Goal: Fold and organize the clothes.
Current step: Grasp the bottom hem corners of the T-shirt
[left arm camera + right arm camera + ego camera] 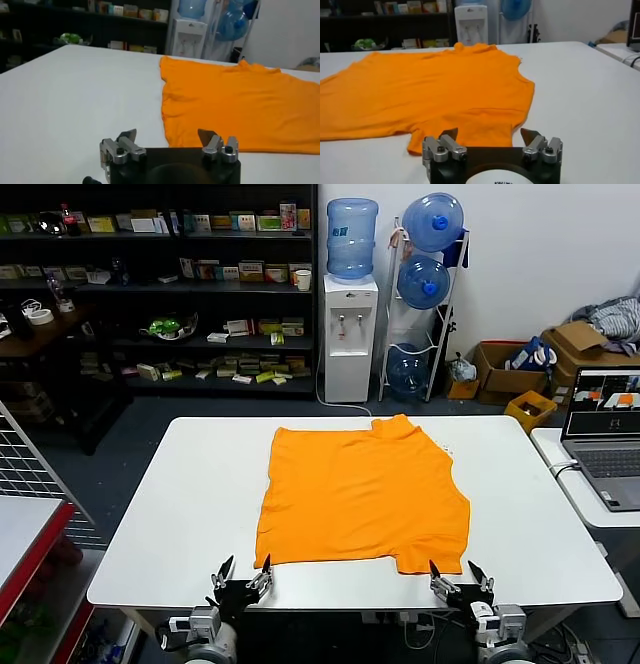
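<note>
T-shirt (365,496): bright orange, lying flat in the middle of the white tabletop (190,504), plain side up, with no lettering showing. Its neck edge points to the right side of the tabletop; its hem lies toward the left.
T-shirt shape: the left side runs as one straight edge, the hem; on the right a short sleeve sticks out near the front corner. A small white bit shows at the far right edge, too small to tell what it is.
Left end effector (243,571): low at the near edge of the tabletop, just in front of the shirt's near left corner, not touching the cloth. Fingers spread wide, holding nothing.
Right end effector (459,574): low at the near edge, just in front of the sleeve at the near right corner, clear of the cloth. Fingers spread wide, holding nothing.
Left wrist view: shirt (240,105) ahead, beyond the spread fingertips (129,135).
Right wrist view: sleeve and side edge close beyond the spread fingertips (529,135).
Surroundings: laptop (603,434) on a side table to the right; water dispenser (349,334) and shelves (160,284) behind.
</note>
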`<state>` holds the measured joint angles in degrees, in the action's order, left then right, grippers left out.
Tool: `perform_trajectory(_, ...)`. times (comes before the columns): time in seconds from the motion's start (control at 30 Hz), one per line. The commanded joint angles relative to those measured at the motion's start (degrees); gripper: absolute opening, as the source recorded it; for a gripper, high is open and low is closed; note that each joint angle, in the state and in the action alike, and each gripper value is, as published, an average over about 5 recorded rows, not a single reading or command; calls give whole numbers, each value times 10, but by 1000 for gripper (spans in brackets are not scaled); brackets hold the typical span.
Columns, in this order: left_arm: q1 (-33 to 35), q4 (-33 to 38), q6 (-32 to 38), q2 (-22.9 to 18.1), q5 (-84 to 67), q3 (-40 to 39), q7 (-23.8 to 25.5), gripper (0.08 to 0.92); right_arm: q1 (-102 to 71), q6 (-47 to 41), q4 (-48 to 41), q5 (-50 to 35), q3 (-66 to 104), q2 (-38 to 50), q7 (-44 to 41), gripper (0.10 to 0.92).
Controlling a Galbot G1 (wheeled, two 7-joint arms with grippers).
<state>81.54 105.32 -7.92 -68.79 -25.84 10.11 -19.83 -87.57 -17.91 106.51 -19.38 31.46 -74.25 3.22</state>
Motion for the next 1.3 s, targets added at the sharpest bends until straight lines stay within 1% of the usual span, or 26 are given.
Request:
perform_trajectory(0.03,-29,-20,-20,0,-14,-10,-9,823,12,-19,-9,-2,-5,-2,11,791)
perform_trajectory(0.1,-28,-20,-21,0,-13,-11,-10,822,9,-21,-8,-3,-5,-1,11,759)
perform_trajectory(0.2,-26,-22,-22,-1,-12,-12,-10,787,9,-24,-9,-7,-4,0,12,681)
perform_trajectory(0.3,-26,-24,-23,-3,-12,-13,-11,711,9,-27,-9,-13,-5,0,15,595)
perform_trajectory(0.63,-25,-26,-23,-8,-11,-13,-14,417,4,-20,-2,-15,-5,0,14,300)
perform_trajectory(0.83,-19,-16,-23,-8,-12,-14,-17,244,-11,-14,15,-18,-5,3,19,154)
perform_trajectory(0.9,-15,-9,-23,-6,-14,-15,-18,192,-19,-13,27,-22,-6,4,23,129)
perform_trajectory(0.97,-11,0,-24,-3,-17,-16,-20,134,-28,-11,40,-26,-7,6,27,125)
perform_trajectory(1.03,-6,10,-25,-1,-22,-16,-23,100,-38,-10,52,-30,-8,8,31,125)
perform_trajectory(1.2,9,44,-33,14,-53,-13,-34,90,-69,-9,91,-52,-7,19,45,125)
perform_trajectory(1.3,23,73,-45,35,-87,-8,-44,90,-109,-12,124,-71,-4,36,60,125)
